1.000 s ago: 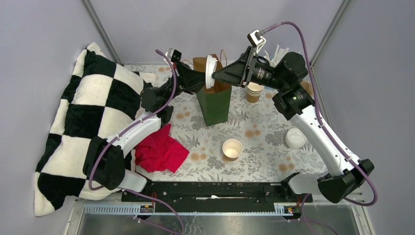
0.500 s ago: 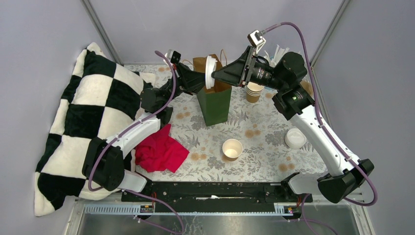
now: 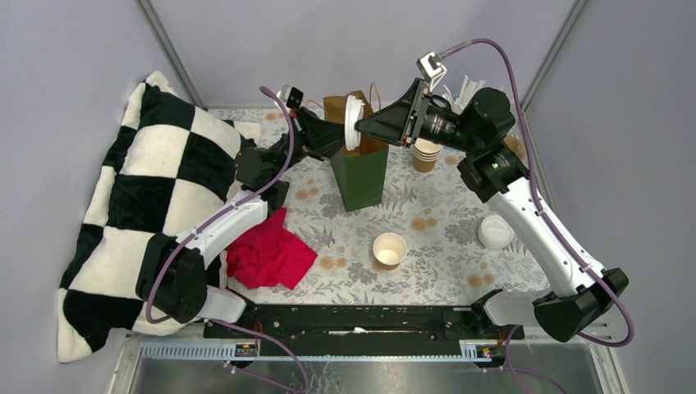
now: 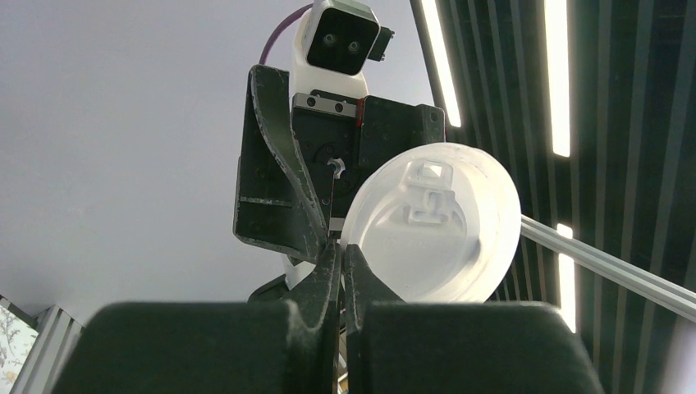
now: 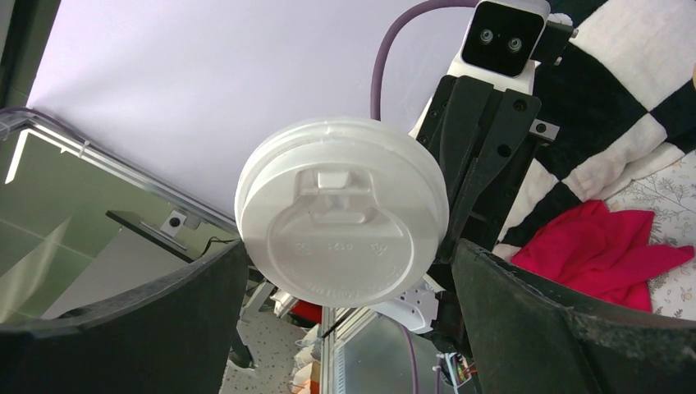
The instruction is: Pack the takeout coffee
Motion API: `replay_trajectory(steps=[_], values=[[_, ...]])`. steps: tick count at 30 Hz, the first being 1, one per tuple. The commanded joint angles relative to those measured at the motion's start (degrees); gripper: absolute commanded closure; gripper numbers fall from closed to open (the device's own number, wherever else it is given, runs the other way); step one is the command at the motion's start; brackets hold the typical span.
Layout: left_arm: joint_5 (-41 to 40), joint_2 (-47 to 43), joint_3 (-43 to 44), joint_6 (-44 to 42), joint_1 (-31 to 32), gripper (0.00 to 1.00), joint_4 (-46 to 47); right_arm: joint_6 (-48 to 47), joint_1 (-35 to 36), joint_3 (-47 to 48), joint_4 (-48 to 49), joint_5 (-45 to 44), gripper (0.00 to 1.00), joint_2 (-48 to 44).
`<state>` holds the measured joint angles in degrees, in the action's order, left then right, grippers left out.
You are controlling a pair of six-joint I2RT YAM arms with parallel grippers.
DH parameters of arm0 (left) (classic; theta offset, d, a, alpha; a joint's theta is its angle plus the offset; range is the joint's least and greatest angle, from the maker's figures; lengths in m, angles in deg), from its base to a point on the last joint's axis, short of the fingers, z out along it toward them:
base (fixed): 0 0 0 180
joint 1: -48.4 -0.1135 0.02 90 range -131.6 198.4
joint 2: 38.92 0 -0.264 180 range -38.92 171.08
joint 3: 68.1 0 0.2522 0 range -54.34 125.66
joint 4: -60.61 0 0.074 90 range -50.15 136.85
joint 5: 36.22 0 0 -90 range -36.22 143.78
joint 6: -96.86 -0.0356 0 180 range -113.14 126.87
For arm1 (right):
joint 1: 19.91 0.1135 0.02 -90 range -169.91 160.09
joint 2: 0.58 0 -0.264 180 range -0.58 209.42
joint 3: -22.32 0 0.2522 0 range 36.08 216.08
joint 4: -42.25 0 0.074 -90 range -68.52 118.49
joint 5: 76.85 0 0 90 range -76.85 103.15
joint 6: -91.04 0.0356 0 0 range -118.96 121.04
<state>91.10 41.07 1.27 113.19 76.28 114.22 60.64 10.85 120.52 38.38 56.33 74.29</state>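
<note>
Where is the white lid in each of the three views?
Top external: the white lid is seen edge-on above the green bag.
Left wrist: right of centre, against the ceiling.
Right wrist: centre of the frame, face-on.
Shared landmark: the left claw, pinching the lid's rim, shows in all three.

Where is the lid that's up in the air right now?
Top view: the white lid is at the back centre, above the green bag, pinched by the left gripper, facing the open right gripper.
</note>
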Motion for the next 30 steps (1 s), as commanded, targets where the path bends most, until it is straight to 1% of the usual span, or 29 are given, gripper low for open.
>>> replay_trajectory(steps=[1,7,10,13,19,21,28,30], values=[[0.3,-1.2,-0.8,-0.8,0.2,1.00,1.8,-0.2,0.6,-0.3,5.3,-0.8,0.00,-3.4],[0.4,-1.4,-1.2,-1.0,0.2,1.00,1.6,0.8,0.5,-1.8,6.8,-1.2,0.00,-4.1],[0.6,-1.6,-1.2,-1.4,0.1,1.00,0.9,0.4,0.5,-1.4,5.0,-1.7,0.00,-3.7],[1.2,-2.0,-0.8,-2.7,0.2,1.00,-1.0,0.7,0.5,-1.4,5.3,-1.7,0.00,-3.4],[0.9,-2.2,-0.9,-2.6,0.2,1.00,-0.6,0.7,0.6,-0.6,4.5,-1.6,0.01,-2.4],[0.8,-2.1,-0.9,-2.6,0.2,1.00,-0.6,1.1,0.6,-0.9,4.8,-1.4,0.03,-2.4],[0.5,-1.9,-1.3,-2.0,0.2,1.00,0.3,2.8,0.6,-1.7,7.5,-0.7,0.17,-2.2],[0.5,-1.9,-1.4,-1.7,0.1,1.00,0.5,3.1,0.6,-1.8,7.5,-0.8,0.19,-2.1]])
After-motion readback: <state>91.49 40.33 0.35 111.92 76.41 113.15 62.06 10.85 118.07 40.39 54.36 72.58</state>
